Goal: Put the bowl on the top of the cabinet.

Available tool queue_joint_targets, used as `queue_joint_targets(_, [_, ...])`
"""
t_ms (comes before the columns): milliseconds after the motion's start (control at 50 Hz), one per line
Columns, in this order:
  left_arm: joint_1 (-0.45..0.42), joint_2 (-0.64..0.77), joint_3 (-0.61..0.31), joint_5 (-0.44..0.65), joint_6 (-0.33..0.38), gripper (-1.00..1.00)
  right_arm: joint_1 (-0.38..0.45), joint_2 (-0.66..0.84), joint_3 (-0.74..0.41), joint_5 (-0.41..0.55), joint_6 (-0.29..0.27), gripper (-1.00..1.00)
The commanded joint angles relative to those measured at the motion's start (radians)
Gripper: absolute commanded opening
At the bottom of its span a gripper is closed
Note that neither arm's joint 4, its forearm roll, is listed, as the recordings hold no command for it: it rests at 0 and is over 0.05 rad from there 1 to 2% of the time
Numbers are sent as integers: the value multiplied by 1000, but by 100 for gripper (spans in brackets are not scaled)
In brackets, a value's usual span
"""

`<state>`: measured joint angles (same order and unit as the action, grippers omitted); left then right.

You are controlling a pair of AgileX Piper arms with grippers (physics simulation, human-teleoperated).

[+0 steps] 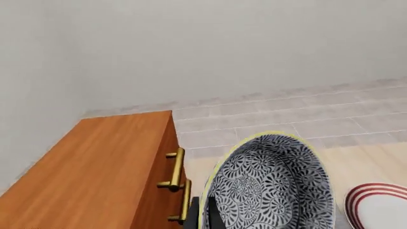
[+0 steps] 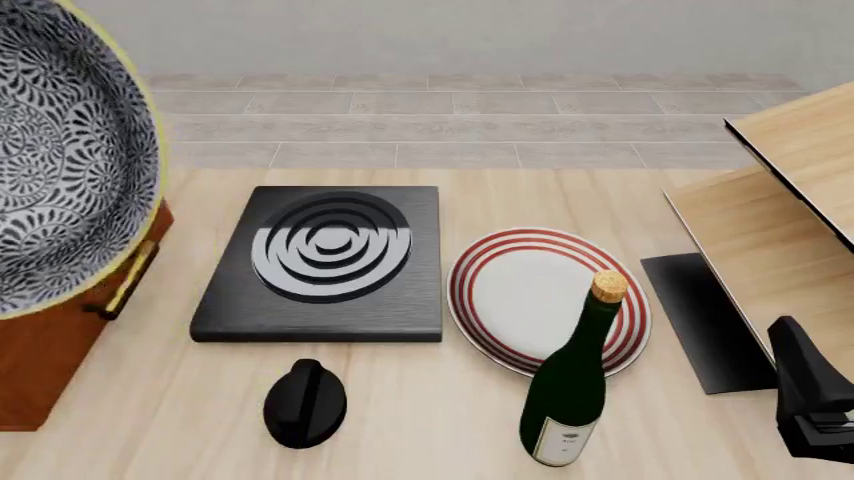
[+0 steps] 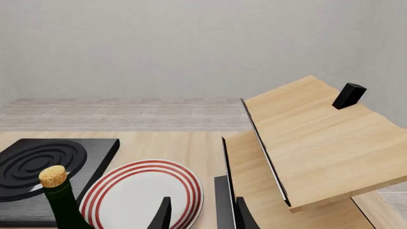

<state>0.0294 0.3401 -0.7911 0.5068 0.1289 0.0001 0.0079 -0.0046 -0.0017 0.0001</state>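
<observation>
The bowl [image 2: 60, 150], black-and-white patterned with a thin yellow rim, is held high and tilted at the far left of the front view. It also shows in the left wrist view [image 1: 270, 186]. My left gripper [image 1: 202, 215] is shut on its rim, one finger inside and one outside; the bowl hides it in the front view. The reddish-brown cabinet [image 2: 47, 365] stands below the bowl, which hides part of it. Its flat top [image 1: 89, 167] and brass handles [image 1: 175, 169] lie beside the bowl. My right gripper [image 3: 203, 217] is open and empty, low at the right.
A black burner slab [image 2: 327, 255], a black knob [image 2: 304, 402], a white plate with red rings [image 2: 534, 295] and a corked green bottle [image 2: 574, 385] sit mid-table. Pale wood furniture [image 2: 787, 200] and a black mat [image 2: 701, 320] are at the right.
</observation>
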Motion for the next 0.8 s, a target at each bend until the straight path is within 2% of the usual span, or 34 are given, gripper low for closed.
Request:
queue_joint_targets(20, [108,53,-85,-58,-64,-100,0,0,0,0,0,100])
queue_joint_targets(140, [185,96,-131,-102,-112,-100,0,0,0,0,0,100])
queue_joint_targets(440, [328,161,-163,-191,-203,-100,0,0,0,0,0,100])
queue_joint_targets(620, [460,258,-203,-239,-310,-100,0,0,0,0,0,100])
queue_joint_targets(780, [511,309,-215,-255,-355,-100,0,0,0,0,0,100])
queue_joint_targets(800, [526,325,-217,-257,-379,-100,0,0,0,0,0,100])
